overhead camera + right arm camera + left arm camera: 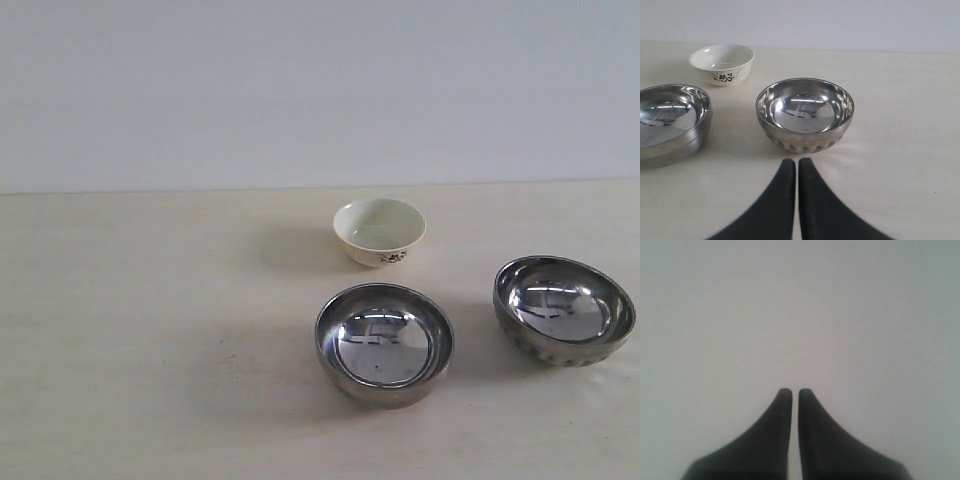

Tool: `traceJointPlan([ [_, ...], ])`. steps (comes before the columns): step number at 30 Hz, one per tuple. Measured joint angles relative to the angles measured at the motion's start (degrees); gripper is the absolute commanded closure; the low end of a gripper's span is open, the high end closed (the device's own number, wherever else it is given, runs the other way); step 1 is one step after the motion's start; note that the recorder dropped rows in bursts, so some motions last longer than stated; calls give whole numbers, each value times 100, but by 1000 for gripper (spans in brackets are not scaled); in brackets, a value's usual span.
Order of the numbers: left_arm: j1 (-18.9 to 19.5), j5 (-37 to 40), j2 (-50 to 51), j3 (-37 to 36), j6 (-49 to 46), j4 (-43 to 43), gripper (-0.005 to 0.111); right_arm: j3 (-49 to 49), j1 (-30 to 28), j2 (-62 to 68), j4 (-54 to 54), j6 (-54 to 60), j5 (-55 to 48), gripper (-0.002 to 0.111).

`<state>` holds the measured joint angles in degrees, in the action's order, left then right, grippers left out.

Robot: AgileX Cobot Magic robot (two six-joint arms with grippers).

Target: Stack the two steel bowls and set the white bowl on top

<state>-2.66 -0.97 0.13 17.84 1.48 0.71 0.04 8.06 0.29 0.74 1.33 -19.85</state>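
The middle steel bowl (385, 343) rests upright on the desk (150, 330), near the centre of the exterior view and toward its lower edge. The right steel bowl (564, 310) also rests upright on the desk, well apart from the middle one and close to the right edge of that view. The two units are not stacked. Both have a mirror finish, and their inner surfaces reflect the overhead lighting. In the right wrist view, the right steel bowl (805, 114) shows a ribbed band around its lower outer wall, and the middle steel bowl (670, 122) stands beside it without touching it.

The white bowl (379, 230) stands upright on the desk behind the middle steel bowl, apart from both steel units. A small dark floral mark shows on its outer side (722, 64).

Right end effector (796, 162): the fingers are drawn together with only a thin slit between them, and they grip nothing. The tips point at the right steel bowl, but are well short of it and raised above the desk.

Left end effector (795, 392): the fingers are likewise narrow, separated by a thin slit, and they grip nothing. Beyond them only a plain pale surface is visible, so its position relative to the bowls cannot be told.
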Motion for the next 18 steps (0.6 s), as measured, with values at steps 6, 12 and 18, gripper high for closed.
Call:
traceJointPlan([
  [6,0,-624,0,-724,0,0,103,0,0,0,0,0,0,108],
  [12,0,-708,0,-1541,-4,0,103,0,0,0,0,0,0,108],
  [18,0,-456,0,-1763,-4,0,103,0,0,0,0,0,0,108],
])
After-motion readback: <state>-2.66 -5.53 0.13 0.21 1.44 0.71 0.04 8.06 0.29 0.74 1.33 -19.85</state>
